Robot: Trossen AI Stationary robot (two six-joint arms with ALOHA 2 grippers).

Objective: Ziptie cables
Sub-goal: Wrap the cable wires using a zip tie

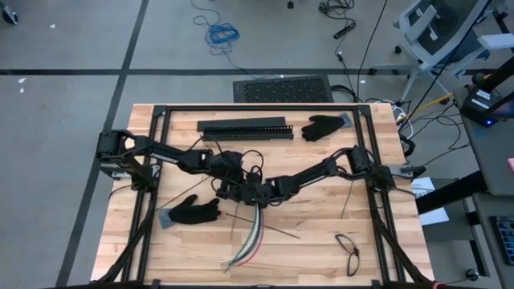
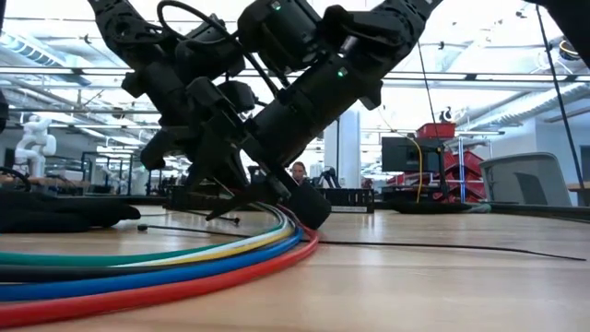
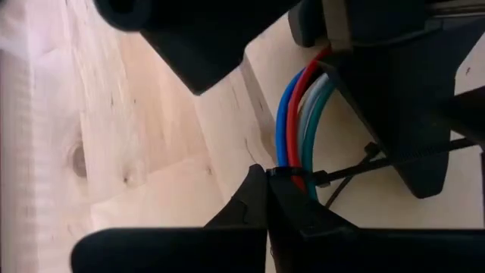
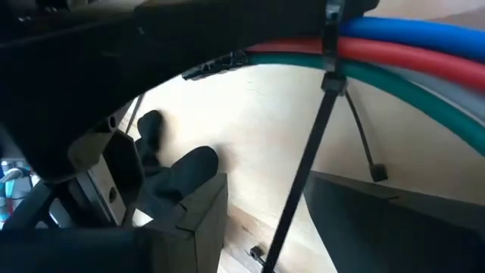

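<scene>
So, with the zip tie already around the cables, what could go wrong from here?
1. The zip tie has a long free tail; it may slip loose before it is pulled tight.
2. Both grippers crowd the cables near the table's middle, left gripper beside right gripper, so they may collide.

A robotics lab or workshop on an open industrial floor: the wooden counter [image 1: 321,221] stood on grey concrete marked with dark lines, with a loose blue cord [image 1: 222,34] and a rolling office chair [image 1: 440,32] nearby. Seen level across the counter, the hall behind showed ceiling beams, red storage bins [image 2: 441,148], a grey chair back, a monitor [image 2: 398,153] and a seated person [image 2: 299,172].
</scene>
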